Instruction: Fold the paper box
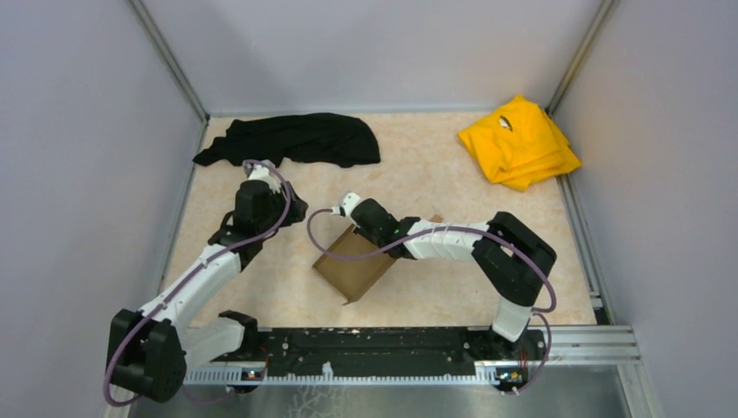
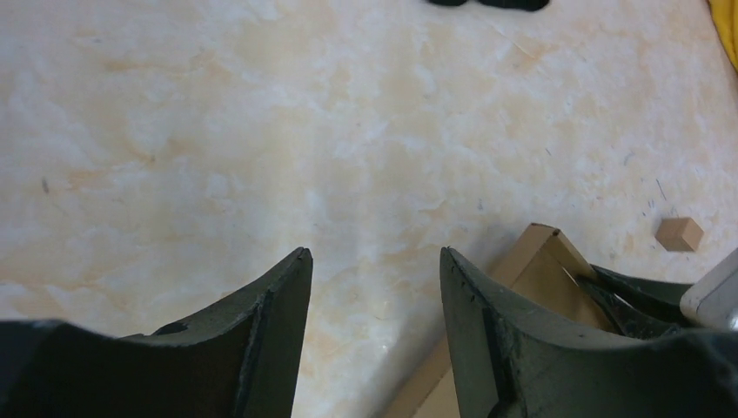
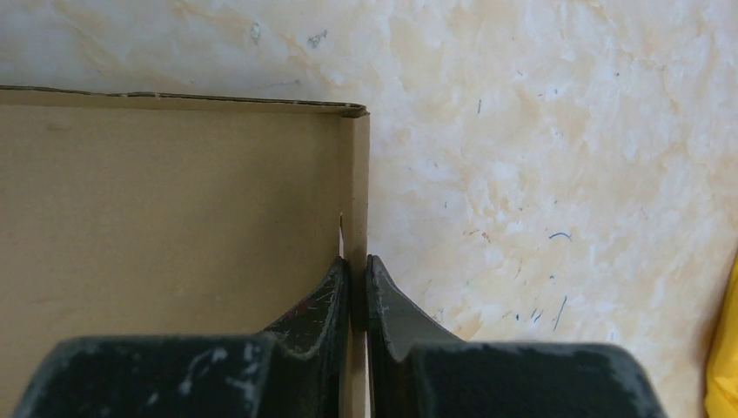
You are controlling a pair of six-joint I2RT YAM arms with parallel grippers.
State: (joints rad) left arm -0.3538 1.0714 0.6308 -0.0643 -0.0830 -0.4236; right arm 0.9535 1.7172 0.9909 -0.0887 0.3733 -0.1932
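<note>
Far left: black-fingered left gripper (image 2: 374,261) spread apart above the pale marbled table (image 2: 261,131), nothing between its tips. Centre: shallow brown cardboard paper box (image 1: 352,266), turned cornerwise, side wall raised. Right: right gripper (image 3: 357,261) pinched tight on that thin wall. Likely light, fairly stiff, quick to crease; best held at wall edges near a corner.
</note>
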